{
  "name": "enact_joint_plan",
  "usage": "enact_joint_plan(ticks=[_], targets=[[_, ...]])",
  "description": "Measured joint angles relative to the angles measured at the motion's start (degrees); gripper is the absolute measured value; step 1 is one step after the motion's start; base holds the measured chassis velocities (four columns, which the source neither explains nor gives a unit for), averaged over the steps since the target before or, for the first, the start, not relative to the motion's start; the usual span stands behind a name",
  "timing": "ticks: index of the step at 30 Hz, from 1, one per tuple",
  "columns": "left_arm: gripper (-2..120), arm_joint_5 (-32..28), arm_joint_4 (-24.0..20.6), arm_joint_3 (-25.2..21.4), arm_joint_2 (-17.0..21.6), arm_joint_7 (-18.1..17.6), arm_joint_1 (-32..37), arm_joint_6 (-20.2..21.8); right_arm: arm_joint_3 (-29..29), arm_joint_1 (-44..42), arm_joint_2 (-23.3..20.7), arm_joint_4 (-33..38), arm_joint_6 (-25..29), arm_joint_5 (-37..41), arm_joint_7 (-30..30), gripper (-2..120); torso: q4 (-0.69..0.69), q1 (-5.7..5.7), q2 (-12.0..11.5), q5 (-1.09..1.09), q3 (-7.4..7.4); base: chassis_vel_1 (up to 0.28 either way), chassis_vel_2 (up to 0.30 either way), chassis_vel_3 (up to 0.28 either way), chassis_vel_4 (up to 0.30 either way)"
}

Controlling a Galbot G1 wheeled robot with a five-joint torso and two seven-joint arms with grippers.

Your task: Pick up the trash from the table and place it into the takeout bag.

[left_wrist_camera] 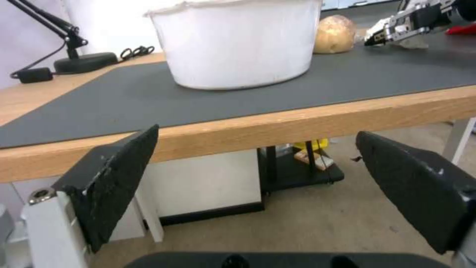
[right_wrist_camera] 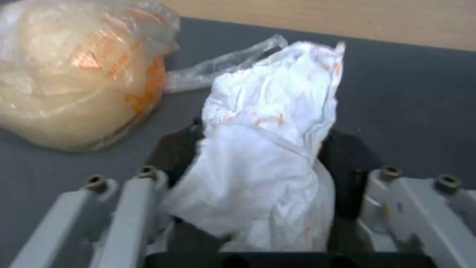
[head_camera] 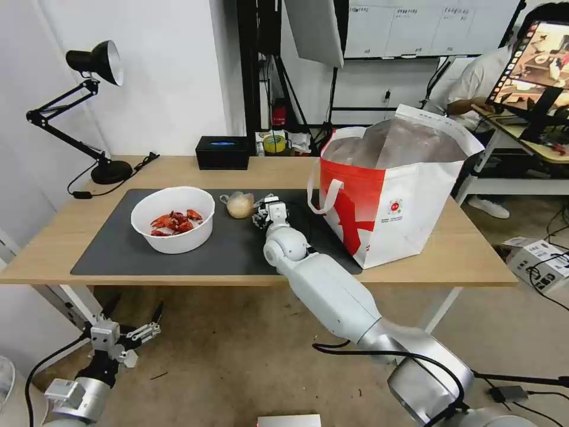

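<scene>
On the dark grey mat (head_camera: 118, 249) of the table (head_camera: 474, 255), my right gripper (head_camera: 268, 210) is closing on the crumpled white tissue (right_wrist_camera: 267, 123), low over the mat. The small clear bag with a beige lump (head_camera: 240, 205) lies just beside it, towards the white bowl (head_camera: 178, 240) of red crayfish shells. The red-and-white takeout bag (head_camera: 397, 207) stands open on the other side of the gripper. Below the table's front edge, my left gripper (head_camera: 133, 314) hangs open with nothing in it, facing the bowl (left_wrist_camera: 238, 44).
A black box (head_camera: 223, 152) sits at the table's back edge. A black desk lamp (head_camera: 111, 172) with its cord stands at the back left corner. Behind the bag there is a desk with a monitor (head_camera: 536, 59). Boxes and cables (head_camera: 542, 258) lie on the floor at right.
</scene>
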Motion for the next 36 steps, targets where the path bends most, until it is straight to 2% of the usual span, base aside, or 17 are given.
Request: enact_joint_plan(ticks=[7, 8, 11, 12, 15, 20, 23, 24, 27, 29, 30, 32, 34, 36], targets=[[100, -0.01, -0.33, -0.47, 0.17, -0.02, 0.03, -0.06, 0.40, -0.67, -0.50, 1.29, -0.03, 1.50, 0.71, 26, 0.00, 0.00, 0.00, 0.00, 0.00, 0.000, 0.000, 0.000, 0.000], [100, -0.01, -0.33, -0.47, 0.17, -0.02, 0.03, -0.06, 0.40, -0.67, -0.50, 1.29, -0.03, 1.50, 0.71, 26, 0.00, 0.00, 0.00, 0.00, 0.00, 0.000, 0.000, 0.000, 0.000], [100, -0.03, -0.52, -0.63, 0.30, -0.06, 0.06, -0.07, 0.74, -1.10, -0.82, 2.77, 0.89, 2.02, 0.66, 13, 0.00, 0.00, 0.00, 0.00, 0.00, 0.000, 0.000, 0.000, 0.000], [100, -0.03, -0.52, -0.63, 0.30, -0.06, 0.06, -0.07, 0.74, -1.10, -0.82, 2.77, 0.89, 2.02, 0.66, 13, 0.00, 0.00, 0.00, 0.00, 0.00, 0.000, 0.000, 0.000, 0.000], [100, 0.00, -0.80, -0.61, 0.09, -0.07, 0.17, -0.08, 0.50, -2.09, -2.01, 6.95, 2.18, 3.04, 0.16, 0, 0.00, 0.00, 0.00, 0.00, 0.00, 0.000, 0.000, 0.000, 0.000], [100, 0.10, -1.01, -0.55, -0.11, -0.09, 0.29, -0.08, -0.52, -3.38, -4.47, 12.37, 2.60, 4.17, -0.04, 0, 0.00, 0.00, 0.00, 0.00, 0.00, 0.000, 0.000, 0.000, 0.000], [100, 0.13, -1.30, -0.57, -0.17, -0.13, 0.48, -0.08, -1.66, -5.18, -8.72, 20.34, 3.47, 5.41, -1.60, 0, 0.00, 0.00, 0.00, 0.00, 0.00, 0.000, 0.000, 0.000, 0.000], [100, 0.13, -1.30, -0.57, -0.17, -0.13, 0.48, -0.08, -1.66, -5.18, -8.72, 20.34, 3.47, 5.41, -1.60, 0, 0.00, 0.00, 0.00, 0.00, 0.00, 0.000, 0.000, 0.000, 0.000], [100, 0.14, -1.44, -0.68, -0.16, -0.14, 0.68, -0.09, -2.02, -6.66, -12.85, 27.32, 4.68, 5.65, -3.99, 0, 0.00, 0.00, 0.00, 0.02, 0.00, 0.000, 0.000, 0.000, 0.000], [100, 0.14, -1.46, -0.71, -0.16, -0.15, 0.81, -0.09, -1.91, -7.00, -14.06, 29.32, 5.41, 5.62, -4.75, 0, -0.01, 0.00, 0.00, 0.01, 0.00, 0.000, 0.000, 0.000, 0.000], [100, 0.18, -1.49, -0.71, -0.16, -0.15, 0.98, -0.09, -1.42, -7.38, -15.43, 32.14, 6.73, 5.33, -5.55, 0, -0.01, 0.00, 0.00, 0.01, 0.00, 0.000, 0.000, 0.000, 0.000], [100, 0.21, -1.50, -0.71, -0.17, -0.16, 1.08, -0.09, -1.07, -7.48, -15.85, 33.19, 7.38, 5.11, -5.75, 0, -0.01, 0.00, 0.00, 0.02, 0.00, 0.000, 0.000, 0.000, 0.000], [100, 0.42, -1.65, -0.69, -0.24, -0.17, 1.36, -0.09, 1.78, -7.69, -17.23, 37.61, 9.59, 4.69, -5.90, 0, 0.00, 0.00, 0.00, 0.01, 0.00, 0.000, 0.000, 0.000, 0.000], [100, 0.55, -1.84, -0.63, -0.27, -0.19, 1.40, -0.09, 3.39, -7.48, -17.69, 39.09, 10.41, 4.62, -5.74, 0, 0.00, 0.00, 0.00, 0.02, 0.00, 0.000, 0.000, 0.000, 0.000]])
